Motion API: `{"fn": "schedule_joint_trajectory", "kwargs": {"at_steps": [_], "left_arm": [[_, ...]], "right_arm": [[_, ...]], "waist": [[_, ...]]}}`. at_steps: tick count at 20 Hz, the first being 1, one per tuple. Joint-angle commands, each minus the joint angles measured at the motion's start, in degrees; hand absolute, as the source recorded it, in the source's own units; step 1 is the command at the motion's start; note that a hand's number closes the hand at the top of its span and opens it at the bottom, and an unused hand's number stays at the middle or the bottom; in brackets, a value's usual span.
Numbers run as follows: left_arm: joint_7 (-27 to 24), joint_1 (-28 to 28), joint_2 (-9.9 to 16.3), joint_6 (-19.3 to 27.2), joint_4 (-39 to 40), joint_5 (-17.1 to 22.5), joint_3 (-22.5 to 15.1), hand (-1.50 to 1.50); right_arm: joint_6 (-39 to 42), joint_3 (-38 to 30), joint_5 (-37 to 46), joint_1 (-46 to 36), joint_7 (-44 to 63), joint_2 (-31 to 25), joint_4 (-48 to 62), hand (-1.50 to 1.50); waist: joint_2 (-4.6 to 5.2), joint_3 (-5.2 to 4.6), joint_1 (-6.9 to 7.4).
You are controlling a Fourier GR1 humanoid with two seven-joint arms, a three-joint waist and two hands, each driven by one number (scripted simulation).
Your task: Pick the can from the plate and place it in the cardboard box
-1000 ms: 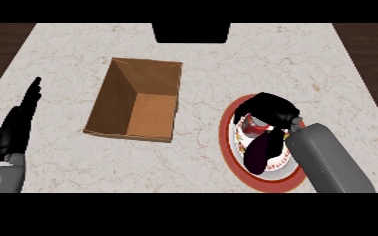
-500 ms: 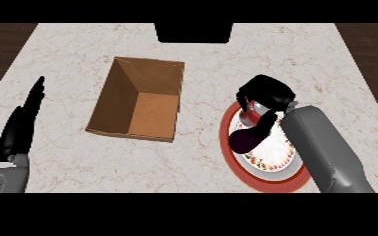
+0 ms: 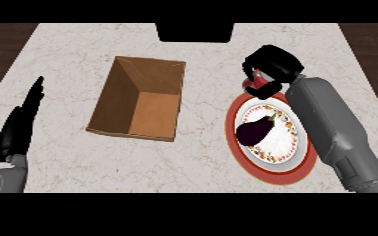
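Right hand (image 3: 272, 69) curls around the red can (image 3: 256, 81), held above the plate's (image 3: 238, 111) upper edge.

One can (image 3: 256, 80), one plate (image 3: 244, 156), one eggplant (image 3: 255, 130), one cardboard box (image 3: 140, 98).

Right forearm (image 3: 332, 130) is a smooth, rounded grey casing, thick and tube-like, ending in a glossy black right hand (image 3: 275, 66) with chunky segmented fingers. At the left edge, the left hand (image 3: 21, 125) is the same black, slim and tapering, with a sliver of grey forearm casing below it.
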Motion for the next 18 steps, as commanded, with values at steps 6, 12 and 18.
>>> {"fn": "schedule_joint_trajectory", "kwargs": {"at_steps": [6,12,18], "left_arm": [[-1.75,0.67,-0.06,0.33,1.87,-1.02,0.51,0.00],[-1.50,-0.56,-2.40,2.68,2.70,-2.62,-0.04,0.00],[2.18,0.73,1.62,-1.77,-2.69,0.20,2.48,0.00]], "right_arm": [[0.57,-6.66,-9.38,-5.35,-9.67,0.71,-7.22,1.50],[8.72,-3.59,-11.35,-3.48,-4.83,6.75,-14.97,1.50],[18.36,-3.34,-15.38,-6.88,10.16,15.06,-22.99,1.50]], "waist": [[-0.33,-0.03,-1.05],[-0.36,-0.05,-1.24],[-0.70,-0.03,-1.18]]}}
